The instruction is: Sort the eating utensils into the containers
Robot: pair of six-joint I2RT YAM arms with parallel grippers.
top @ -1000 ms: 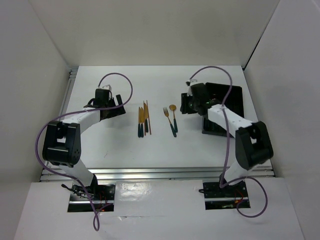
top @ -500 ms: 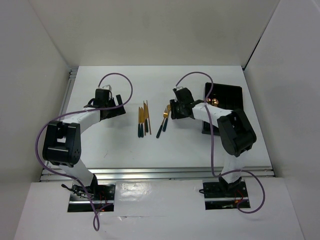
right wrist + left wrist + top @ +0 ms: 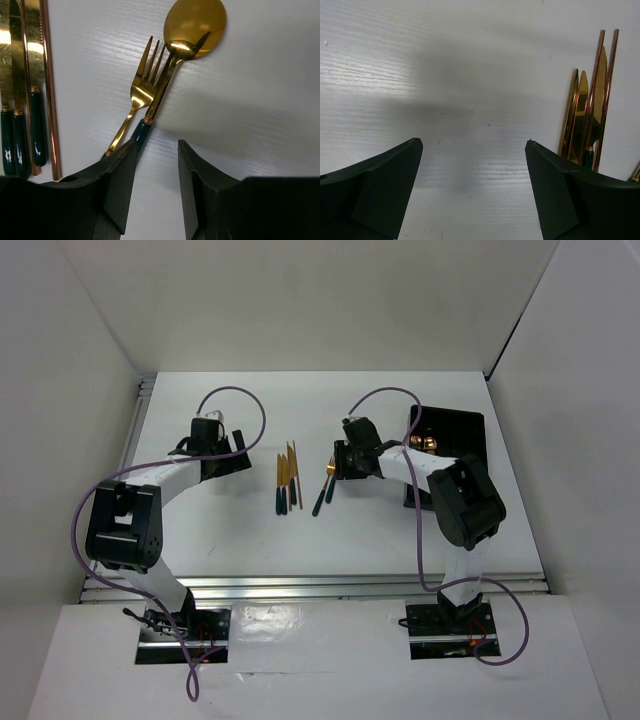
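A gold fork and a gold spoon with teal handles lie side by side and slanted on the white table; they also show in the top view. My right gripper is open low over their handles. The spoon's handle runs under its left finger, and bare table shows between the jaws. Gold knives and thin chopsticks lie left of them. My left gripper is open and empty, with the knives just to its right. The black tray sits at the right.
White walls enclose the table on three sides. A metal rail runs along the near edge. The right arm reaches across the tray's left part, and a small gold glint shows there.
My right gripper has swung left from the tray to the fork and spoon. The fork and spoon have shifted left and now lie slanted. The left arm has not moved.
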